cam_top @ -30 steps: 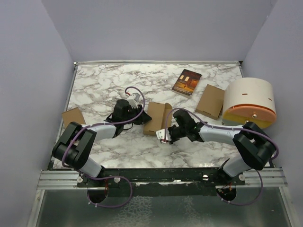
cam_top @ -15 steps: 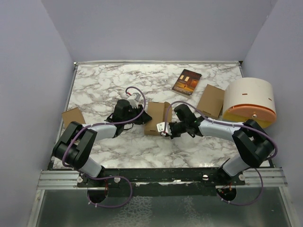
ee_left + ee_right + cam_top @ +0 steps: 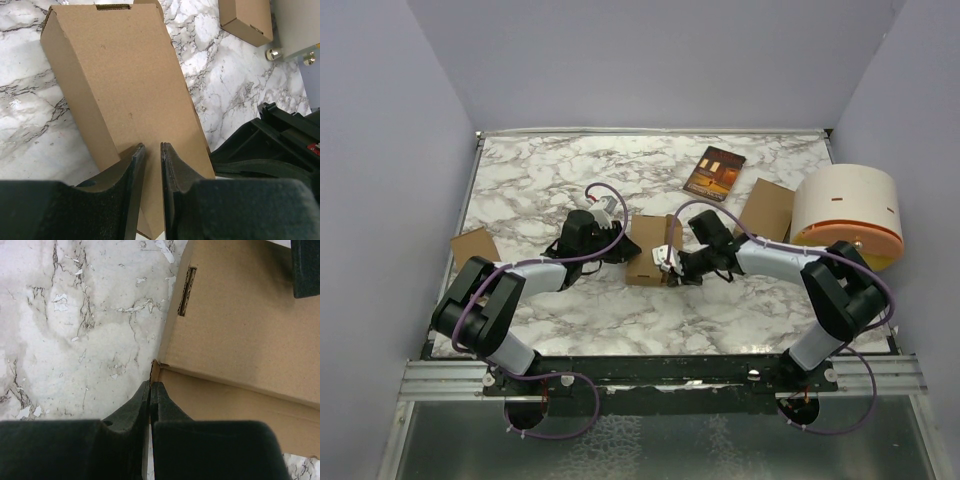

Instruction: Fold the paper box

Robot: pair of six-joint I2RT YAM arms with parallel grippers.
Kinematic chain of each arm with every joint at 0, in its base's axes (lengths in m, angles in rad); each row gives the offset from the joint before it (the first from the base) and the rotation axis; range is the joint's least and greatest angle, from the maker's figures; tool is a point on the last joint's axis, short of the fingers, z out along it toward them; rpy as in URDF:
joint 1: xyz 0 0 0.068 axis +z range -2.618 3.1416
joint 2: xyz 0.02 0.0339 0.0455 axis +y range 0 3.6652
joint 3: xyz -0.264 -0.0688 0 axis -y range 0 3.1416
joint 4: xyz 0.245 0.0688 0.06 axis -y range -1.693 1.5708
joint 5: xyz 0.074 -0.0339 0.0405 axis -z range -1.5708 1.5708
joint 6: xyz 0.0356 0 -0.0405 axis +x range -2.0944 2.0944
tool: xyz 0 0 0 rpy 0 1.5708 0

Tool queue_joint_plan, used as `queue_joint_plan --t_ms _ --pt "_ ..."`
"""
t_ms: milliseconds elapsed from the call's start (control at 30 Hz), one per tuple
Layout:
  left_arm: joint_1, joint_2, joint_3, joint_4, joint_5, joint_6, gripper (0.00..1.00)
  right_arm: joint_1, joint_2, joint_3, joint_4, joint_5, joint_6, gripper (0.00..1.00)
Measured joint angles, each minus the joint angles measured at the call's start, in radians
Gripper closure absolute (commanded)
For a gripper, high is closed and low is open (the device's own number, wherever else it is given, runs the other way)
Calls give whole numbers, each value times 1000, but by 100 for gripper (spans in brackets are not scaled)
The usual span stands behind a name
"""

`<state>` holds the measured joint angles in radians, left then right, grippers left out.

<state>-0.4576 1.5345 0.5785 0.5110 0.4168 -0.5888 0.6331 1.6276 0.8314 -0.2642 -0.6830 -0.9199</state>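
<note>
From above, I see the paper box (image 3: 650, 245) lying in the middle of the table (image 3: 540, 180), with the left hand (image 3: 623, 247) at its left edge and the right hand (image 3: 670, 264) at its near right corner. Left wrist: the left hand (image 3: 150, 155) rests on the box's (image 3: 125, 75) top, its fingers slightly open. Right wrist: the right hand (image 3: 150, 390) is closed on the thin edge of the box's side flap, its tips at a box (image 3: 235, 325) corner.

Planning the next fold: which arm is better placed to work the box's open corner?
Right, probably: the shut right tool is at the paper box's corner seam; the left tool sits opposite.
</note>
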Motion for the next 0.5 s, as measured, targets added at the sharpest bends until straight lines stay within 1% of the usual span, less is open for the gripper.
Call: queue_joint_plan --t_ms 500 --pt "2 1 2 -4 0 0 77 -33 44 42 -51 -49 36 98"
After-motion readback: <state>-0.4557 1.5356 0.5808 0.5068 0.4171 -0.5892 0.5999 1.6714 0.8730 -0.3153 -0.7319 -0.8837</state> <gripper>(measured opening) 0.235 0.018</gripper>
